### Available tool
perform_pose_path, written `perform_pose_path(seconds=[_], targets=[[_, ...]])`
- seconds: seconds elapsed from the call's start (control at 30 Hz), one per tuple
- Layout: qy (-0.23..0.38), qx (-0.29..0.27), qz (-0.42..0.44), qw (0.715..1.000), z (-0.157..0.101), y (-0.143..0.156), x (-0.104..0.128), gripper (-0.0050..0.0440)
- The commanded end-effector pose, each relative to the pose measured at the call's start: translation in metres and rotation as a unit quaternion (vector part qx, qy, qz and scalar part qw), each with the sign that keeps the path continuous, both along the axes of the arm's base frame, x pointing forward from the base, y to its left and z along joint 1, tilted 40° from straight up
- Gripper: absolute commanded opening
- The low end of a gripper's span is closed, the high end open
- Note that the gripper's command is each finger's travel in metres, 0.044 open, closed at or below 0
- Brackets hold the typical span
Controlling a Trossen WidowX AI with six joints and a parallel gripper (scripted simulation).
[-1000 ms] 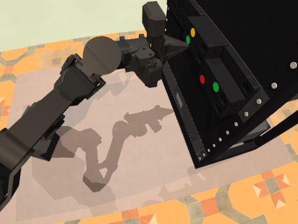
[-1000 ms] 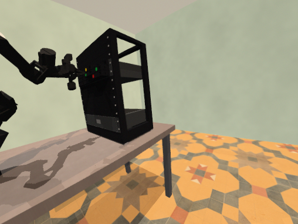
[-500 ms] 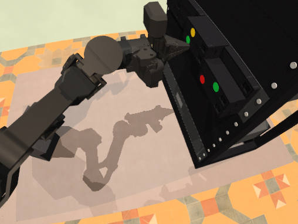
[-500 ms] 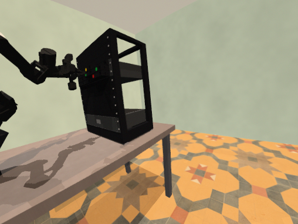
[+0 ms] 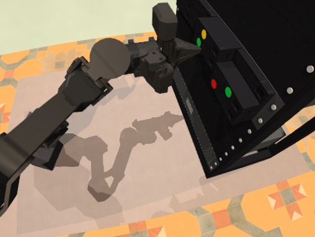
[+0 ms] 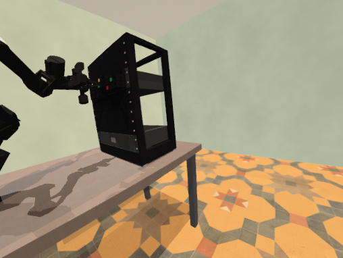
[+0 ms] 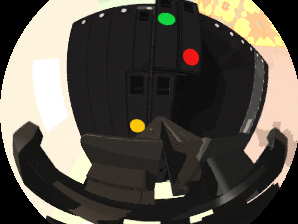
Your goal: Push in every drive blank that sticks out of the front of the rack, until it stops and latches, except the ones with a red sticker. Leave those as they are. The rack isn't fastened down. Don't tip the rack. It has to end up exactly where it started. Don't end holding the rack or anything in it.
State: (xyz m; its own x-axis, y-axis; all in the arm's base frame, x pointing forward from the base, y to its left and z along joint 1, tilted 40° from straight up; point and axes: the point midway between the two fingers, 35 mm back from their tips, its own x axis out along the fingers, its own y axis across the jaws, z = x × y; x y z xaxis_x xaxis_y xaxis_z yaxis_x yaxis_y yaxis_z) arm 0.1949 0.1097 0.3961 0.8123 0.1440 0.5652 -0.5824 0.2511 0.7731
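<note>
The black rack [image 5: 279,37] [image 6: 115,111] [image 7: 100,63] stands on the table with its front towards my arm. High on its front are drive blanks with round stickers: yellow [image 5: 203,33] [image 6: 98,80] [image 7: 137,124], green [image 5: 198,41] [image 6: 98,86], red [image 5: 213,84] [image 6: 107,88] [image 7: 190,56] and a second green [image 5: 228,92] [image 6: 111,79] [image 7: 165,19]. The blanks with the yellow and the second green sticker jut out as dark boxes. My gripper [image 5: 198,49] [image 6: 90,84] [image 7: 160,120] is shut and empty, with its tips at the rack front right beside the first green sticker.
The pinkish table [image 5: 124,174] [image 6: 101,175] carries the rack near its far end, close to the edge. A grey panel [image 5: 192,115] [image 6: 116,140] sits low on the rack front. Patterned orange floor lies beyond the table.
</note>
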Motion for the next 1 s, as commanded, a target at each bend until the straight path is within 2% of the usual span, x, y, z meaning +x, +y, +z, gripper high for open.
perform_pose_path(seconds=[0.0,0.97], targets=[[-0.004,0.005,0.003,1.0,0.004,-0.001,-0.001,0.0],[-0.004,0.005,0.003,1.0,0.017,0.002,0.014,0.0]])
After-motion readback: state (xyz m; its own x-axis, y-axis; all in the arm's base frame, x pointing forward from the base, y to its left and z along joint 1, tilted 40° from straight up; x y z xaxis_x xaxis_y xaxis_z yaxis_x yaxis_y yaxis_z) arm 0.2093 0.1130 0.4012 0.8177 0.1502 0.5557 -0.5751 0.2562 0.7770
